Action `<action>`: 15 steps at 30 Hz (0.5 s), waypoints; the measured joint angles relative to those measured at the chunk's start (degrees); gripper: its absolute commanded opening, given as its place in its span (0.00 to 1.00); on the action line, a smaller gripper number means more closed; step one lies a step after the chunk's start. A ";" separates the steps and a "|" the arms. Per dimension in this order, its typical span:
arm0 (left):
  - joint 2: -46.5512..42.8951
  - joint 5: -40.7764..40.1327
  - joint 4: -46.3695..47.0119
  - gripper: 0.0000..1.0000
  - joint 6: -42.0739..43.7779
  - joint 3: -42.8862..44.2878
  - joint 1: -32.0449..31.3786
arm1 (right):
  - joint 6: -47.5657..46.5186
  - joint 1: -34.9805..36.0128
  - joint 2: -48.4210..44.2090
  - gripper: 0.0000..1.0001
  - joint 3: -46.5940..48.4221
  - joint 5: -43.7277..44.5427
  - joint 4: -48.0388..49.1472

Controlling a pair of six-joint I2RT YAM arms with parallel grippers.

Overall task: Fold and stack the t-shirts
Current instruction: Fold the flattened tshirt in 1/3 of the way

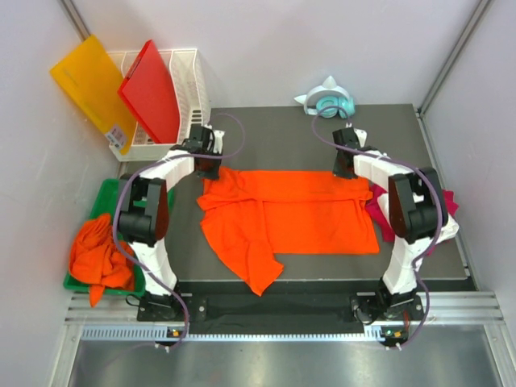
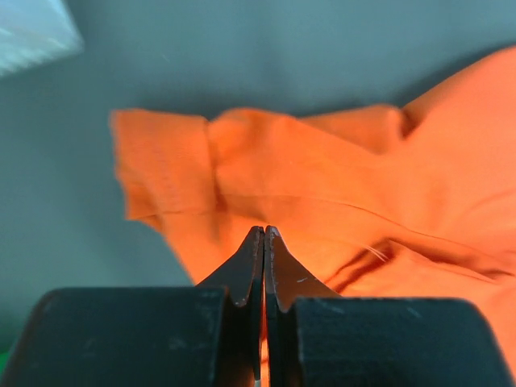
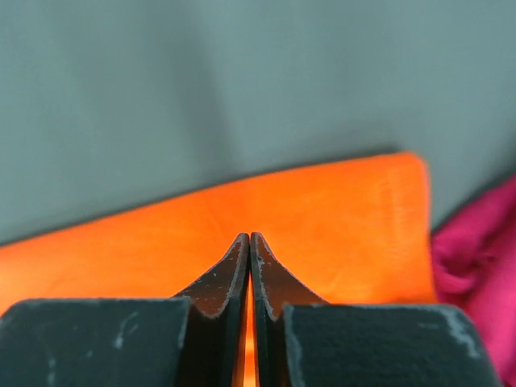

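An orange t-shirt [image 1: 298,218] lies spread on the dark table, with one loose part hanging toward the front edge. My left gripper [image 1: 208,165] is over its far left corner. In the left wrist view [image 2: 264,230] its jaws are pressed together on the wrinkled orange cloth [image 2: 339,185]. My right gripper [image 1: 348,168] is over the far right corner. It also shows in the right wrist view [image 3: 249,236], jaws together on smooth orange cloth [image 3: 322,218]. A magenta-pink t-shirt [image 1: 380,216] lies bunched at the right, also visible in the right wrist view [image 3: 480,266]. More orange t-shirts [image 1: 97,254] are heaped at the left.
The orange heap sits in a green bin [image 1: 103,197] off the table's left edge. A white basket [image 1: 189,76] at the back left holds a red board [image 1: 153,89] and a yellow-orange board [image 1: 90,81]. A teal and white object [image 1: 329,101] lies at the back.
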 measured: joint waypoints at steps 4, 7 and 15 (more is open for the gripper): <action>3.54 0.09 -0.85 0.00 -0.20 0.11 -0.24 | 0.00 0.66 3.74 0.01 0.37 -1.14 -0.70; 4.33 0.22 -0.94 0.00 -0.24 0.76 -0.50 | -0.02 0.92 4.72 0.01 2.23 -1.44 -1.03; 10.95 -0.98 -3.17 0.00 -0.28 8.37 -1.29 | -0.07 1.01 9.94 0.01 9.29 -2.36 -3.06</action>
